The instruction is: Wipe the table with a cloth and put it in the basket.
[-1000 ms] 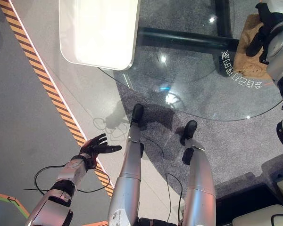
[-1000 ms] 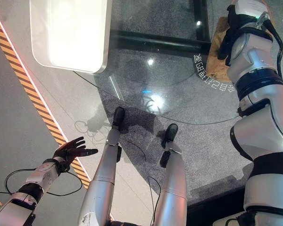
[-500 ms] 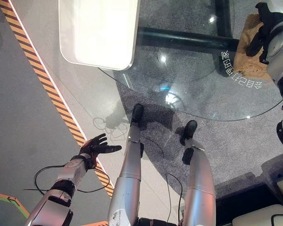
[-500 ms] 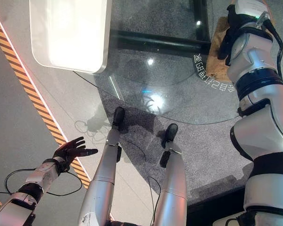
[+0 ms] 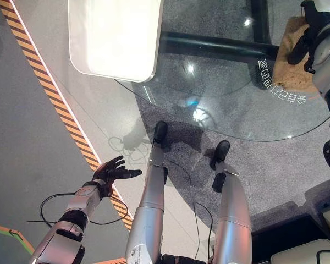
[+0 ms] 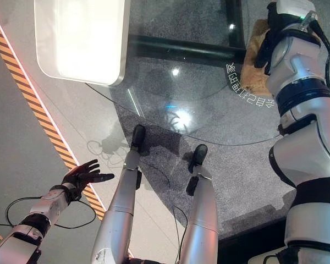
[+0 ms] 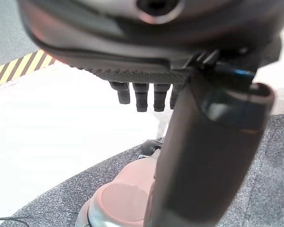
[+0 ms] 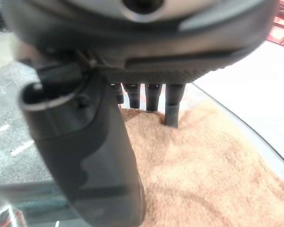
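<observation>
A tan cloth (image 5: pixel 290 70) lies on the round glass table (image 5: pixel 231 118) near its far right edge. My right hand (image 6: pixel 268 39) rests on top of the cloth. In the right wrist view its fingers (image 8: pixel 173 108) reach straight down onto the cloth (image 8: pixel 208 165), tips pressing the fabric, and the thumb sits beside them without pinching. My left hand (image 5: pixel 114 170) hangs open low on the left, palm sideways over the floor, holding nothing; its fingers (image 7: pixel 142 97) are straight.
A white slab with rounded corners (image 5: pixel 115 36) stands at the back left, overlapping the table's far left edge. A dark bar (image 5: pixel 214 45) runs under the glass. Black-and-orange striped tape (image 5: pixel 60 104) crosses the floor on the left. A pale object (image 5: pixel 305 252) sits at the lower right.
My right hand has edged slightly farther away on the cloth. The left hand has not moved.
</observation>
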You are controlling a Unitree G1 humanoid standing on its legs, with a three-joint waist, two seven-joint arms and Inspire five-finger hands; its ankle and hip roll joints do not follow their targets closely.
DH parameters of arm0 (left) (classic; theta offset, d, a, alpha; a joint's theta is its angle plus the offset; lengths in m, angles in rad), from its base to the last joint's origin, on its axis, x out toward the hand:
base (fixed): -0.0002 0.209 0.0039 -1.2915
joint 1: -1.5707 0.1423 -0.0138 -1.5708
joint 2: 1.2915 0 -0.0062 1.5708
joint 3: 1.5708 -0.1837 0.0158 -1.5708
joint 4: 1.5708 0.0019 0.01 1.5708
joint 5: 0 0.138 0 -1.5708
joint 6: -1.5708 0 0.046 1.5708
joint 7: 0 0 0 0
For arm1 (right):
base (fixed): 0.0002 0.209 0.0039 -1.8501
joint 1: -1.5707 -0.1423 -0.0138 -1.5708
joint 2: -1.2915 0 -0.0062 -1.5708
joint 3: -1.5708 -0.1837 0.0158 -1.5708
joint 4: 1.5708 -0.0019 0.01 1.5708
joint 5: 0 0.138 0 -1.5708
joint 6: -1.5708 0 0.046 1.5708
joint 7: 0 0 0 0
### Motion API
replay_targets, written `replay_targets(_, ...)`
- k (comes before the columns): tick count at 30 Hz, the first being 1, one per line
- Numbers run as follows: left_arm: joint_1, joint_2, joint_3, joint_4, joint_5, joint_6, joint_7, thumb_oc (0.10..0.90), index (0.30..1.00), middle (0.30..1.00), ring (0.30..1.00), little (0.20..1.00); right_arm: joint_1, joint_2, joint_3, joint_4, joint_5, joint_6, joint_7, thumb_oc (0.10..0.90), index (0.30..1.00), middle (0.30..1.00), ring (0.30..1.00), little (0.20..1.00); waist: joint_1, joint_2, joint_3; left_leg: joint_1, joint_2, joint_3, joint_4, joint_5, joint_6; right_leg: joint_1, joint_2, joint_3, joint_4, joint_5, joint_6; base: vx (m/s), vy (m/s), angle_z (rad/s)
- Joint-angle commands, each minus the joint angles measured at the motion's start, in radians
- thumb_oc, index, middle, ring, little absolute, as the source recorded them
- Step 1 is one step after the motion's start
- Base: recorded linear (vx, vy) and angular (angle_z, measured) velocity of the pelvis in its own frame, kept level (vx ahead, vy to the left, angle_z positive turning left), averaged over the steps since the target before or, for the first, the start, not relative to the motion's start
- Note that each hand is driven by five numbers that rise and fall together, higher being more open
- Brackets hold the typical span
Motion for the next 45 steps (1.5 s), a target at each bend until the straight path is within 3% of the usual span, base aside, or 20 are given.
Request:
replay_targets(1,0.074,0.040,0.003,0.019,-0.005,0.003,0.001,0.800,0.900,0.900,0.900,0.900,0.003,-0.076,0.048,0.018,-0.018,0.015,0.012,0.100,0.300,0.300,0.300,0.200,-0.009,0.035,-0.012,0.008,-0.103,0.104,0.037,-0.070,0.131,0.040,0.100,-0.072,-0.106,0.034,-0.053,0.00,0.000,0.00)
replay_targets(33,0.075,0.042,0.002,0.014,-0.004,0.003,0.000,0.800,0.900,0.900,0.900,0.900,0.009,-0.079,0.043,0.013,-0.017,0.006,-0.013,0.100,0.300,0.300,0.300,0.200,-0.011,0.037,-0.012,0.011,-0.104,0.106,0.027,-0.066,0.131,0.040,0.099,-0.071,-0.116,0.042,-0.050,0.00,0.000,0.00)
replay_targets(45,0.079,0.023,-0.009,0.006,-0.011,-0.003,0.016,0.800,0.900,0.900,0.900,0.900,0.020,-0.059,-0.018,-0.065,0.123,-0.050,-0.171,0.100,0.300,0.300,0.300,0.200,-0.015,0.040,-0.012,0.016,-0.108,0.108,0.023,-0.068,0.132,0.045,0.104,-0.068,-0.123,0.042,-0.049,0.00,0.000,0.00)
